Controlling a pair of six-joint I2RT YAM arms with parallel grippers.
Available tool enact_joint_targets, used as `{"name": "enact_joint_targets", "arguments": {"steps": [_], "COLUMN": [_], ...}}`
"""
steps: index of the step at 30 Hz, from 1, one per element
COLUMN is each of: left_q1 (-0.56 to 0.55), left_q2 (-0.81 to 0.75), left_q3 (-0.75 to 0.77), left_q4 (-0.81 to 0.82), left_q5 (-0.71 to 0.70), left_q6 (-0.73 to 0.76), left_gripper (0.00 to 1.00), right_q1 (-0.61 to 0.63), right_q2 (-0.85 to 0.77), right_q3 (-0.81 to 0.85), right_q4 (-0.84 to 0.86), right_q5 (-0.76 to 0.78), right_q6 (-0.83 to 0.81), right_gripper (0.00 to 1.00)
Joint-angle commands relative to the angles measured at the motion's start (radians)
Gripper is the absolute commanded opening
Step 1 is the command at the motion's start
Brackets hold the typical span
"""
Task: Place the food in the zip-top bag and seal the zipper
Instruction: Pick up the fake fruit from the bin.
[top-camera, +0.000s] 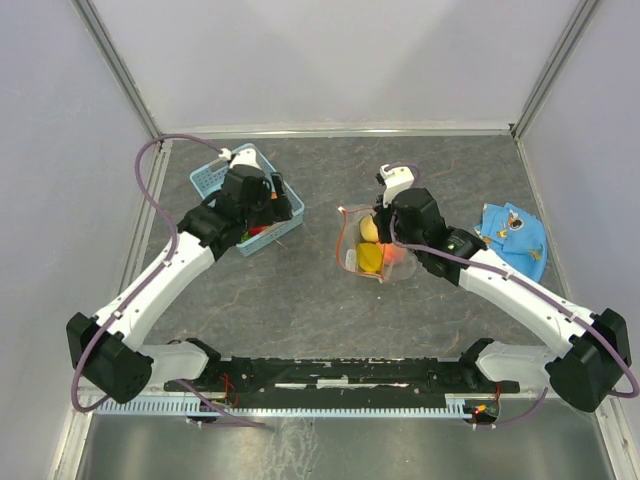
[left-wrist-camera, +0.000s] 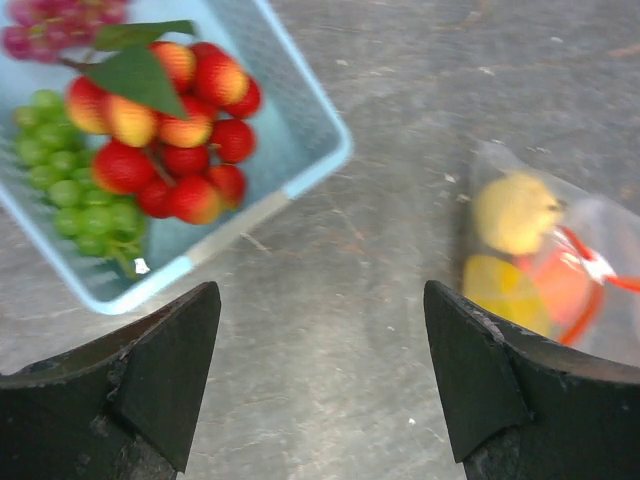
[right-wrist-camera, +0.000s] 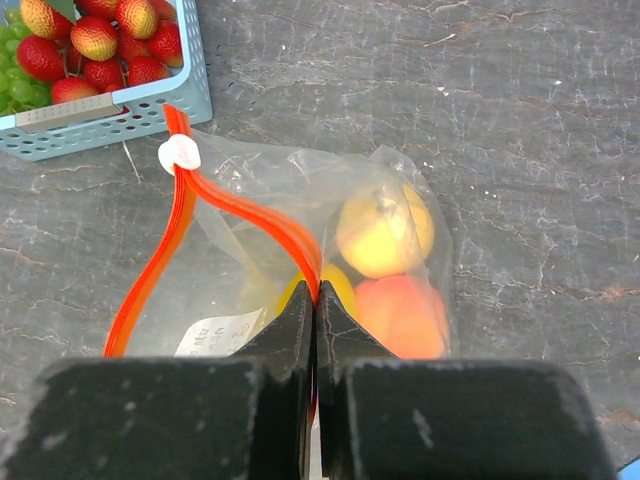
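Slim pickings for readers. In the right wrist view, the bag (right-wrist-camera: 400, 170) carries a white label (right-wrist-camera: 225, 335) at about 7 o'clock from the picture's middle, tucked just left of the right gripper (right-wrist-camera: 316, 300). Dark printed lines run across it, but the letters are too small and too blurred to make out. Up at 10 o'clock, the basket (right-wrist-camera: 150, 110) shows a pale plate (right-wrist-camera: 65, 112) on its near wall, with no legible print. No lettering can be read in the other two views.
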Motion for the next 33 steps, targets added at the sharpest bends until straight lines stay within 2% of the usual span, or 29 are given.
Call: {"name": "enact_joint_targets", "arguments": {"steps": [1, 6, 13, 17, 20, 24, 29, 33], "left_q1": [0.143, 0.289, 0.456, 0.485, 0.498, 0.514, 0.52, 0.531], "left_q2": [0.039, 0.144, 0.379, 0.522, 0.598, 0.733, 0.823, 0.912], "left_q3": [0.05, 0.11, 0.308, 0.451, 0.526, 0.673, 0.705, 0.763], "left_q4": [-0.058, -0.063, -0.039, -0.037, -0.01, -0.069, -0.047, -0.06], "left_q5": [0.064, 0.083, 0.143, 0.232, 0.248, 0.296, 0.292, 0.349], "left_q6": [0.078, 0.128, 0.229, 0.285, 0.352, 0.452, 0.595, 0.658], "left_gripper": [0.87, 0.85, 0.83, 0.85, 0.87, 0.86, 0.85, 0.85], "right_q1": [0.0, 0.001, 0.0, 0.0, 0.0, 0.0, 0.001, 0.0], "right_q2": [-0.037, -0.063, -0.063, -0.062, -0.071, -0.086, -0.082, -0.071], "right_q3": [-0.022, -0.062, -0.071, -0.073, -0.072, -0.08, -0.086, -0.085], "right_q4": [0.066, 0.082, 0.089, 0.087, 0.085, 0.089, 0.1, 0.097], "right_q5": [0.036, 0.054, 0.045, 0.049, 0.043, 0.037, 0.014, 0.002], "right_q6": [-0.041, -0.046, -0.052, -0.054, -0.055, -0.051, -0.042, -0.04], "right_gripper": [0.02, 0.02, 0.02, 0.02, 0.02, 0.02, 0.02, 0.02]}}
